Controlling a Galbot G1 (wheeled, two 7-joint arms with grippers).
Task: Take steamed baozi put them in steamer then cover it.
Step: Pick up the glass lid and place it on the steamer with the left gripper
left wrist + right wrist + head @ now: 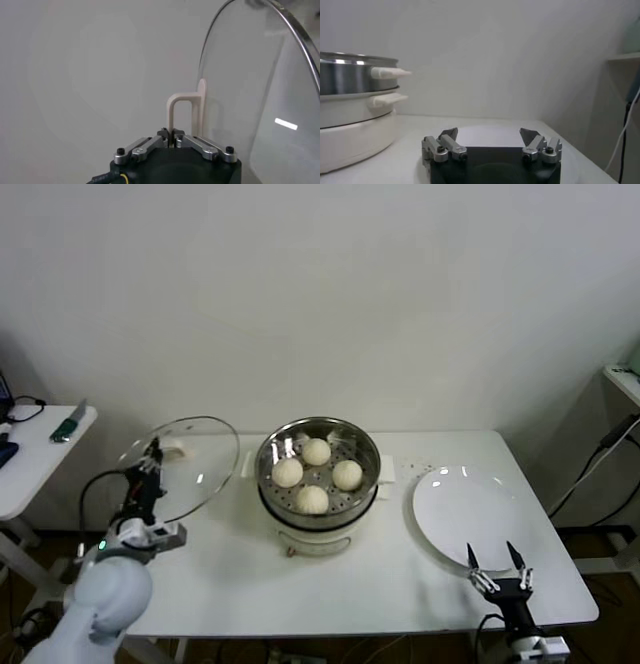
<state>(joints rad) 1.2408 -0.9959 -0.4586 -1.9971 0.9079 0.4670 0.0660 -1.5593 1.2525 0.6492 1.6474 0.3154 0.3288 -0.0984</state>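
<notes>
Stainless steel shows from the head view in the middle of the white worktop (330,584): the steamer (318,446) stands there on its white pot base, and all four steamed baozi (316,451) already lie inside its basket, apart from each other; the white plate (470,514) on the robot's right carries nothing, so I judge the loading is done and only the covering is left; the cover (185,464) is off the worktop, tilted, at the robot's left of the steamer and not yet above it, held by the left end effector (148,467); the right end effector (498,572) waits low at the front edge, just beside the plate, with its fingers spread wide and holding nothing. From the left wrist view, the left end effector (173,141) is closed narrow on the cream handle of the cover (260,100), whose glass dome with metal rim stands almost on edge close beside it. From the right wrist view, the right end effector (490,136) is wide and free above the plate (490,131); the steamer (350,75) stands near, its contents hidden by its wall.
</notes>
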